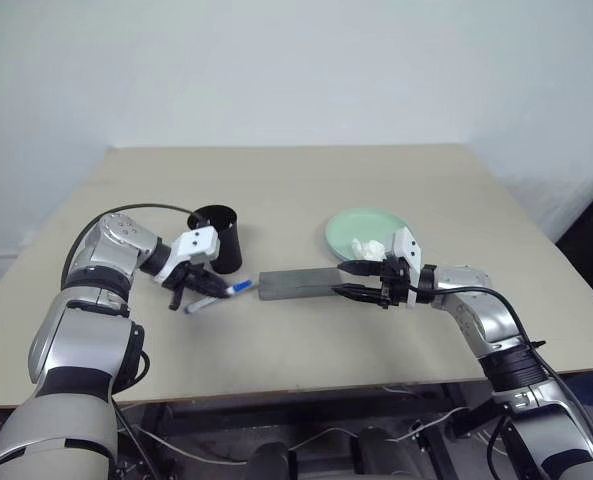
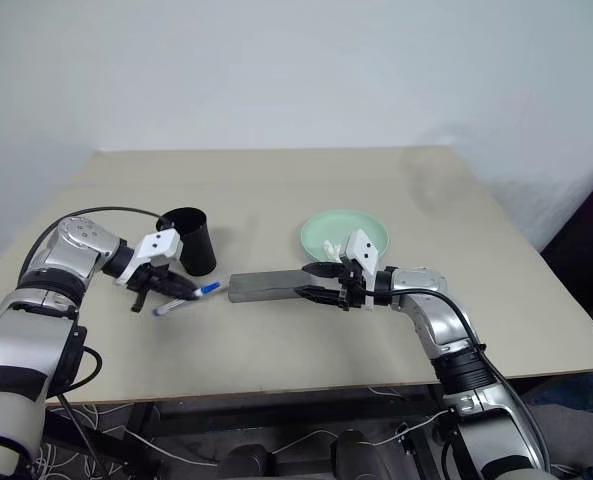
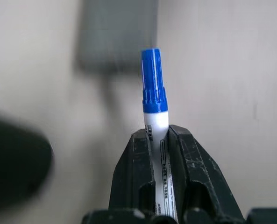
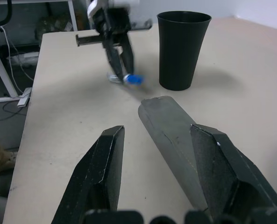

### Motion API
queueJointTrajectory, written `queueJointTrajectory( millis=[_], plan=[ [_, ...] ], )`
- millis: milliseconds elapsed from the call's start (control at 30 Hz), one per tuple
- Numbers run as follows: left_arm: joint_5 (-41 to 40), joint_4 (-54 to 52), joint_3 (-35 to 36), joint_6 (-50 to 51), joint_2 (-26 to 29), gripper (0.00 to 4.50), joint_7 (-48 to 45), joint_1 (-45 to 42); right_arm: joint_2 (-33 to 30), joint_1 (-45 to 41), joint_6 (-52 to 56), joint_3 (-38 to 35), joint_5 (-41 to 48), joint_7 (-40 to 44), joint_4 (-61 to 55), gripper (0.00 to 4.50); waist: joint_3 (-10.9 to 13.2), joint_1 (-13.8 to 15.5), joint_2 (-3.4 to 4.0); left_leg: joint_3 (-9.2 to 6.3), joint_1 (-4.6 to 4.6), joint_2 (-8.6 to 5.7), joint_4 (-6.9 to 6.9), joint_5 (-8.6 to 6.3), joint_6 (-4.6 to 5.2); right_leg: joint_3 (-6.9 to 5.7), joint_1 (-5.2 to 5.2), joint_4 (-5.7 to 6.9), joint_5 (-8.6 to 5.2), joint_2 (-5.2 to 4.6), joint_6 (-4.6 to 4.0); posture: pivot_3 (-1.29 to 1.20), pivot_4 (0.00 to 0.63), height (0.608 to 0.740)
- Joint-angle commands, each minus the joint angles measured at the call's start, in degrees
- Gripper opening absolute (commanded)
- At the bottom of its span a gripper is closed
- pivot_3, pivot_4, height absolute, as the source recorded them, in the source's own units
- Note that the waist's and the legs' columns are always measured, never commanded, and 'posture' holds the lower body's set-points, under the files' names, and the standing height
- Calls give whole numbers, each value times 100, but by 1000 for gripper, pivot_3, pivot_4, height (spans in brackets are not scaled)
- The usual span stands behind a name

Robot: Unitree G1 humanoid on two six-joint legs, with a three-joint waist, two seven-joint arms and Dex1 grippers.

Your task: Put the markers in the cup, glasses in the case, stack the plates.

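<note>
A marker [image 3: 155, 112] is clamped between the two black fingers of the left gripper [image 1: 198, 290], its blue cap sticking out past the fingertips, and it is held low over the table [image 1: 296, 330] just in front of the cup [image 1: 218, 238]. So the marker step is in hand: the pick-up is judged done, the drop into the cup not yet. For the next move, the marker has to be raised above the black rim, tipped so that one end points down into the opening, and only then let go; the cup is narrow at the base and light-looking, so a knock against its wall could topple it. Over on the other side, the right gripper [image 1: 361, 279] is seen with its jaws parted at the near end of the grey case [image 1: 296, 284], one finger above it and the other above bare table; the pads do not press on the case. The mint green plate [image 1: 361, 228] lies just behind that gripper, with something small, white and crumpled on it. The blue plate is reduced to a sliver at the edge of the right wrist view, if that is what it is. The glasses cannot be made out, and the case's inside is hidden, so whether they lie in it is left open. No second marker is picked out either.
</note>
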Motion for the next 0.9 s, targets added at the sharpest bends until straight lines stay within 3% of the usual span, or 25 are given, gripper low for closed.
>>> queueJointTrajectory(
  millis=[33,167,300,567,900],
  plan=[
    [-1663,-1296,809,1130,2,58,-43,-94,-24,-83,-30,-61,68,55,-171,2420,3,0,-5,-1,-2,3,0,0,0,-2,-4,4,0,1,0,0,0,737],
    [-2135,-1523,1929,1354,-350,58,977,-254,5,-133,-29,-34,61,90,-127,2420,2,1,-1,-4,3,3,-5,0,0,-10,-6,5,0,4,0,0,0,737],
    [-1973,-1298,2553,542,-593,58,2244,-247,40,-218,-21,-36,55,109,-61,2420,2,-1,0,-3,18,4,-9,1,-1,-10,2,7,1,5,0,0,0,737],
    [-1241,-228,2619,-872,-732,58,3378,-93,64,-270,-37,-44,46,119,-1,2420,1,5,-1,-4,18,-4,-8,1,-2,-11,13,-4,2,3,-1,0,0,737],
    [-1073,373,2730,-1213,-859,58,3745,-55,44,-206,-57,-87,41,65,-36,2420,0,4,-5,-5,14,-4,-9,0,-4,-14,11,-5,2,2,0,0,0,737]
  ],
)
